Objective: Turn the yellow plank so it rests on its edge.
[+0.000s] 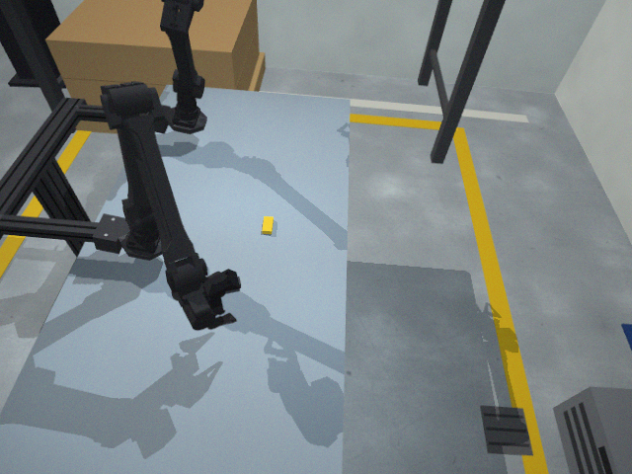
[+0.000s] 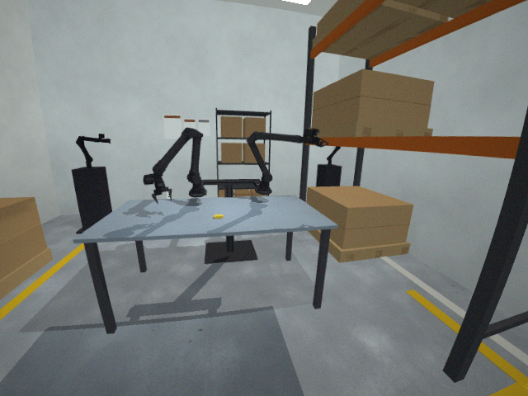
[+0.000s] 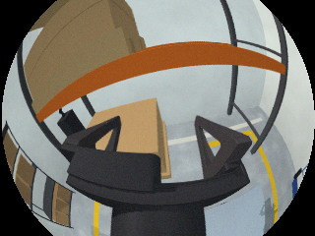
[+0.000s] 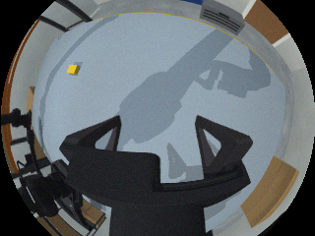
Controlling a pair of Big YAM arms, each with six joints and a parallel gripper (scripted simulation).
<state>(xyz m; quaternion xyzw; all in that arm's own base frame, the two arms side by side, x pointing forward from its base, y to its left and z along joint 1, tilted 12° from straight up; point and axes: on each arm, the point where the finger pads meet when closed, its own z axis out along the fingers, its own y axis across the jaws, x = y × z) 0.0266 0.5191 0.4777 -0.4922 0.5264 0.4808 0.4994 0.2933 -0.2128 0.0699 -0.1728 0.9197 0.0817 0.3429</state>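
The yellow plank (image 1: 267, 224) is small and lies flat near the middle of the grey-blue table (image 1: 214, 265). It also shows in the exterior view (image 2: 218, 215) and, far off to the upper left, in the right wrist view (image 4: 74, 69). My right gripper (image 1: 227, 303) is open and empty. It hovers over the table well short of the plank, as the exterior view (image 2: 162, 196) also shows. My left gripper (image 2: 318, 140) is open and empty. It is raised high and stretched out beyond the table's side, next to the orange shelf beam (image 3: 157, 66). Its fingers show nothing between them.
A tall rack with orange beams and cardboard boxes (image 2: 370, 104) stands beside the table. A stacked box on a pallet (image 2: 360, 219) sits on the floor by the table's side. The black frame (image 1: 40, 178) carries both arm bases.
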